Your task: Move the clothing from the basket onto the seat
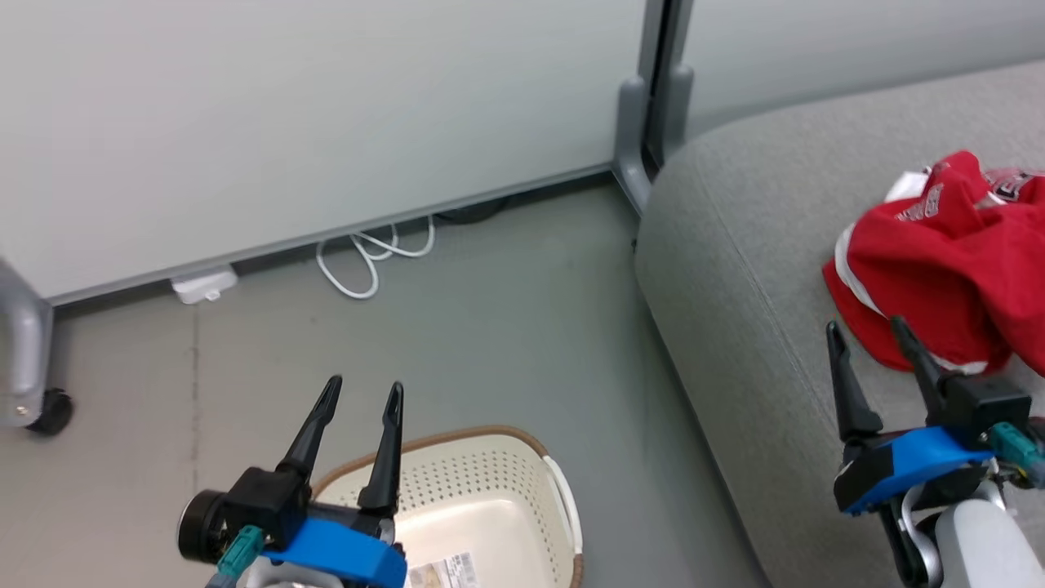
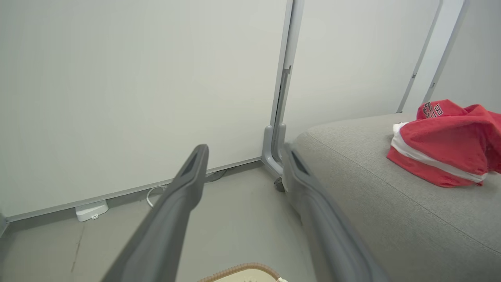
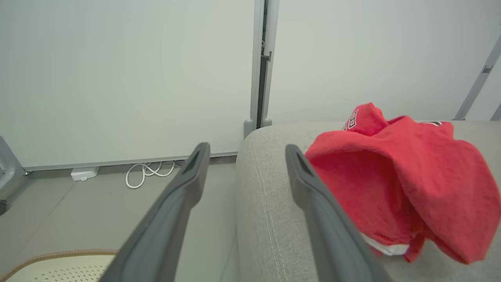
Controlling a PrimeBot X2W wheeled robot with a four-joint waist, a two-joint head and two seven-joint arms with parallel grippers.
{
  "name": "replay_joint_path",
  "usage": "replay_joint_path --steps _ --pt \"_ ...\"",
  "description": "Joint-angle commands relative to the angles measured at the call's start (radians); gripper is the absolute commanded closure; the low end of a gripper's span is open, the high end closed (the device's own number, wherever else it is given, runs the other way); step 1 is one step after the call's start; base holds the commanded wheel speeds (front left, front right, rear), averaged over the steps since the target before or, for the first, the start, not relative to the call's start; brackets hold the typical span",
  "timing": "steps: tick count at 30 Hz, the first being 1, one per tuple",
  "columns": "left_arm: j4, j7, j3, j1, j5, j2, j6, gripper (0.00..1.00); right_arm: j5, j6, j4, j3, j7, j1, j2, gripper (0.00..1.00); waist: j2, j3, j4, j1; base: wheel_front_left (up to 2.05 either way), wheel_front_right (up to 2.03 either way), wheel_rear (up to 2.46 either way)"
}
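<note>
The red clothing with white trim lies in a heap on the grey seat at the right. My right gripper hovers open over the seat just in front of the heap, nothing between its fingers. The cream basket with a brown rim stands on the floor at the bottom centre; the part of its inside that shows holds no clothing. My left gripper is open above the basket's far left rim. In the right wrist view the clothing sits right of my fingers. The left wrist view has the clothing on the seat.
Pale partition panels stand behind, with a grey post foot beside the seat's corner. A white cable and a small white box lie on the grey floor by the panel. A castor wheel is at far left.
</note>
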Motion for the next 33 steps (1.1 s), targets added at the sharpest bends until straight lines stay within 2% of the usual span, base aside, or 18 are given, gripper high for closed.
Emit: replay_joint_path --steps 1,8,17,33 --pt "0.008 -0.003 0.017 0.02 0.009 -0.002 -0.004 0.0 -0.012 0.0 -0.029 0.0 0.012 0.038 0.008 0.0 0.0 -0.052 0.051 0.0002 0.0 0.0 0.0" --pt "0.042 -0.003 0.072 0.051 0.016 -0.014 -0.007 0.0 -0.025 0.0 -0.138 -0.002 0.052 0.137 0.05 0.0 0.0 -0.086 0.117 0.0002 0.0 0.0 0.0" --pt "0.099 -0.003 0.132 0.042 0.035 -0.02 -0.006 0.0 -0.034 0.0 -0.187 -0.006 0.07 0.215 0.081 0.0 0.0 -0.099 0.19 0.0002 0.0 0.0 0.0" --pt "0.137 -0.003 0.191 0.033 0.051 -0.02 -0.008 0.0 -0.035 0.0 -0.197 -0.003 0.081 0.233 0.094 0.0 0.0 -0.097 0.214 0.0002 0.0 0.0 0.0"
